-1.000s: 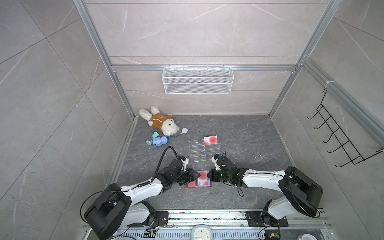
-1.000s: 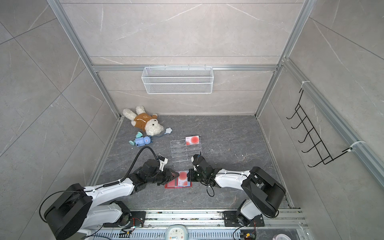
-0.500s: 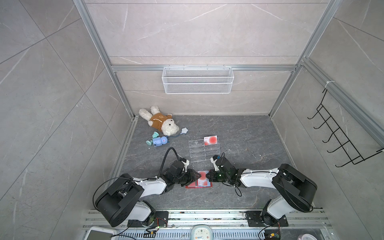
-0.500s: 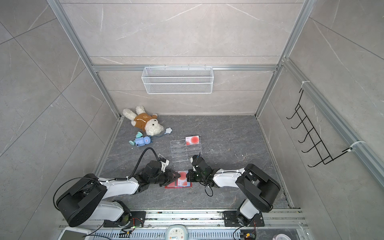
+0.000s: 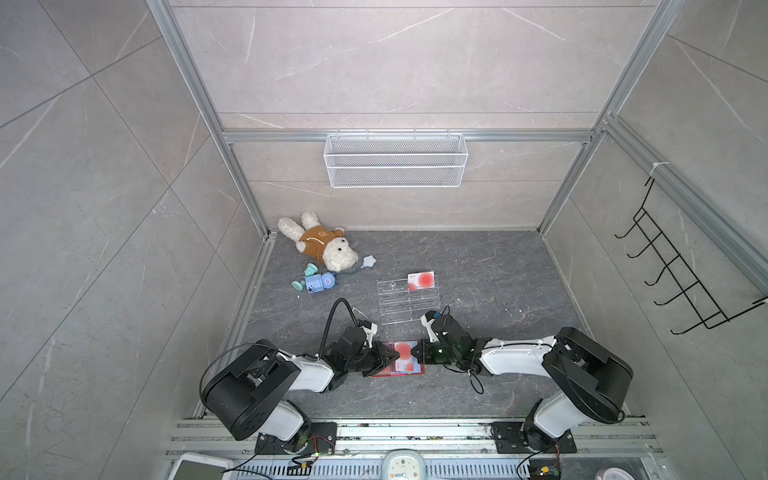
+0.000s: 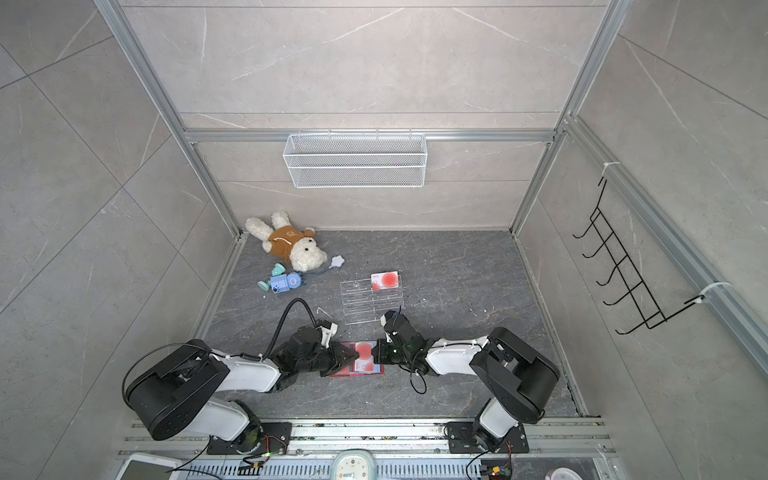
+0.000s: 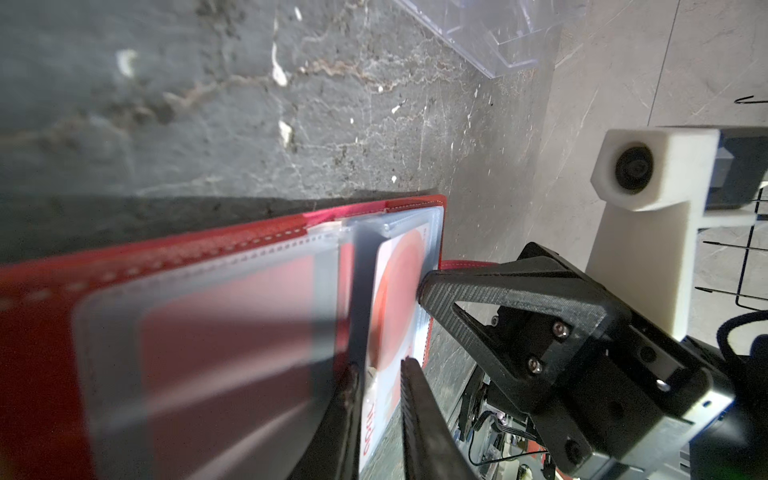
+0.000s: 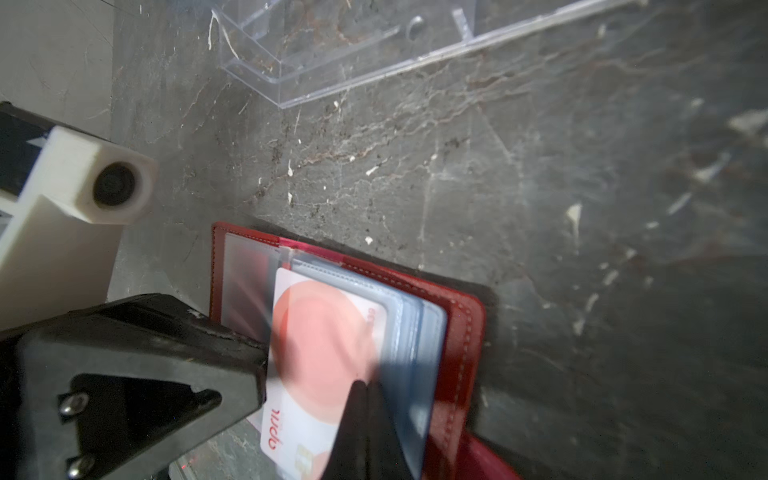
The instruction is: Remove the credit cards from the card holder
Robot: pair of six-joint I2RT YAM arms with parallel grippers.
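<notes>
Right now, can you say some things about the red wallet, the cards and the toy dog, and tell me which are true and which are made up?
1. The card holder lies open between the left end effector and the right end effector. True.
2. The clear stand has no card on it. False: one card sits at its far end.
3. The plush dog wears a blue top. False: its top is brown.
4. The wire basket hangs on the back wall. True.
5. The right end effector is wide open. False: it is shut, at the card holder's edge.
</notes>
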